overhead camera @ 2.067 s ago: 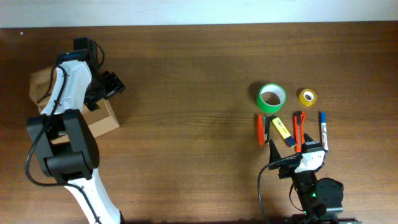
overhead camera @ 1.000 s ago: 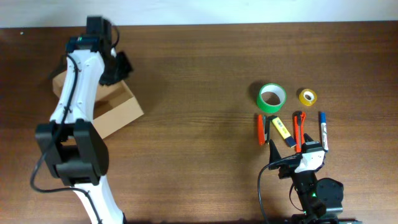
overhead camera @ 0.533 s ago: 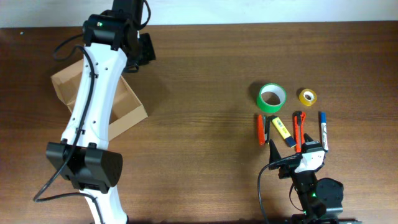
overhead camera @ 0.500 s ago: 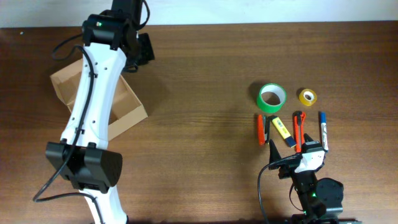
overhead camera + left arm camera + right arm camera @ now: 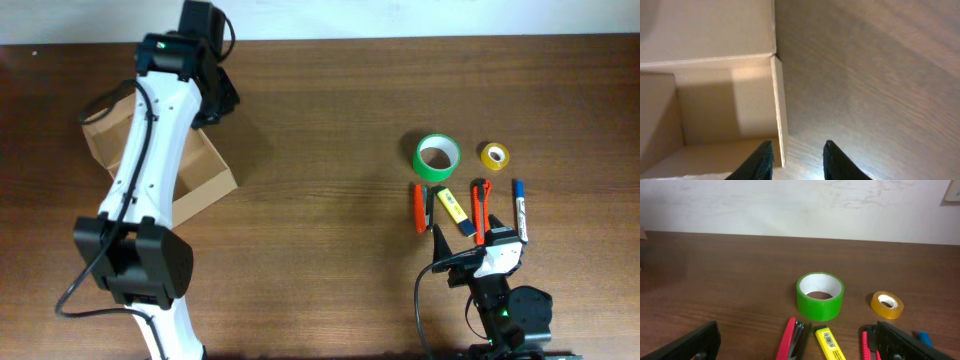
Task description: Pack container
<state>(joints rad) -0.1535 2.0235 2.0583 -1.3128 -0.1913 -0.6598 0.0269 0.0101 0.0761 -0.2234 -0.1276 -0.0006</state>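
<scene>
The small, open, tan-brown cardboard box (image 5: 218,178) is set near the left edge of the dark wooden bench (image 5: 330,220), toward its far-left corner, and is partly covered by the left arm. It is judged to be light, stiff along its folds, easily dented in its thin walls, and likely to slide on the smooth wood. A pinch over an upright wall, close to a corner, is favoured. The left fingers (image 5: 762,159) are narrowly parted and empty beside one wall's end. The right fingers (image 5: 690,341) are spread wide, holding nothing.
</scene>
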